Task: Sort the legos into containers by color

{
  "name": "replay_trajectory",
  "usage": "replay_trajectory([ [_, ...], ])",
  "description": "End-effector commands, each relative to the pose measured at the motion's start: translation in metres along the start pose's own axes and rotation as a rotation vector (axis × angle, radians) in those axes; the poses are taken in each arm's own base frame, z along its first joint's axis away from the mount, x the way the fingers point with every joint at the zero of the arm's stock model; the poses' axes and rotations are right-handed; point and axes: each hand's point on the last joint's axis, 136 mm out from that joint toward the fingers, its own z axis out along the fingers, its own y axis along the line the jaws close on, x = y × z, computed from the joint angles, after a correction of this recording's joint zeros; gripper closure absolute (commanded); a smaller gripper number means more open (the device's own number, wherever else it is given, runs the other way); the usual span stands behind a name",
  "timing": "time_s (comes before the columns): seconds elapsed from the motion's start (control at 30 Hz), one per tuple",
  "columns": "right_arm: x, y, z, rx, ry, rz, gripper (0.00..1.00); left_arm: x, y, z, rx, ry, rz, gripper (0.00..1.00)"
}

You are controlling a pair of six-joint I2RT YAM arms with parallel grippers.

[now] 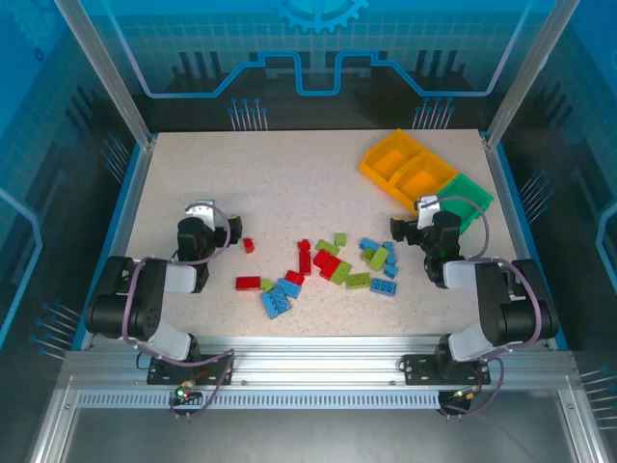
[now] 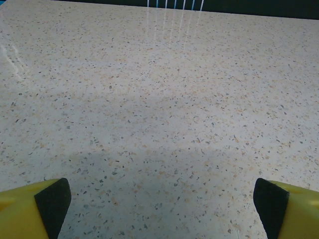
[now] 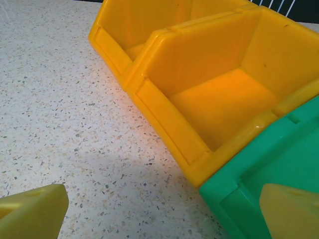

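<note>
The legos (image 1: 328, 265) lie scattered mid-surface (image 1: 289, 183), between the two arms and apart from both pairs of fingers. The left fingers (image 2: 52, 201) are spread wide over bare surface, empty. The right fingers (image 3: 35, 214), also wide and empty, hang at the green bin (image 3: 279, 159), with the joined orange-yellow bins (image 3: 214, 99) just beyond.
</note>
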Motion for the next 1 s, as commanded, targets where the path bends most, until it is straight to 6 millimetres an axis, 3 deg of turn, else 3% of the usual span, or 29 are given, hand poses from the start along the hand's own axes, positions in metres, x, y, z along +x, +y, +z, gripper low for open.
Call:
replay_trajectory([
  [0.0,-0.007,0.001,0.001,0.005,-0.025,-0.012,0.00,-0.015,-0.005,0.003,0.024,-0.044,0.020,0.01],
  [0.67,-0.011,-0.001,0.001,0.006,-0.009,-0.002,0.00,-0.015,-0.006,0.003,0.024,-0.045,0.020,0.01],
  [0.77,-0.022,-0.030,-0.009,0.148,0.169,0.138,0.00,-0.036,-0.002,-0.005,-0.044,-0.007,0.025,0.01],
  [0.83,-0.031,-0.043,-0.022,0.171,0.294,0.274,0.02,-0.048,0.007,-0.019,-0.132,0.123,-0.084,0.01],
  [0.9,-0.025,-0.049,-0.034,0.206,0.383,0.350,0.06,-0.062,0.001,-0.034,-0.130,0.206,-0.149,0.01],
  [0.97,-0.036,-0.055,-0.040,0.232,0.398,0.399,0.10,-0.068,-0.009,-0.049,-0.131,0.240,-0.157,0.01],
])
